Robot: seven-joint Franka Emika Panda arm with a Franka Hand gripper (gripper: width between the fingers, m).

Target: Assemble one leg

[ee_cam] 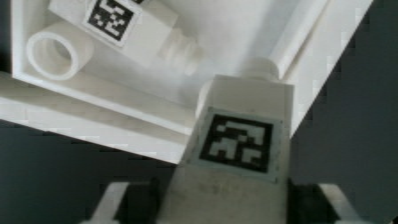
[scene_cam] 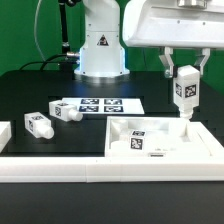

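My gripper [scene_cam: 185,72] is shut on a leg [scene_cam: 185,92], a small white square post with a black-and-white tag, and holds it upright above the far right part of the large white panel [scene_cam: 195,148]. In the wrist view the held leg [ee_cam: 237,140] stands between my fingers [ee_cam: 125,203], pointing at the panel's raised rim [ee_cam: 107,120]. Another leg [scene_cam: 139,143] lies inside the panel; it also shows in the wrist view [ee_cam: 107,40]. Two more legs [scene_cam: 66,113] [scene_cam: 38,124] lie on the black table at the exterior view's left.
The marker board [scene_cam: 92,105] lies flat behind the loose legs. The robot base [scene_cam: 100,45] stands at the back. A white rim [scene_cam: 50,168] runs along the table's front. A white block [scene_cam: 4,132] sits at the far left edge.
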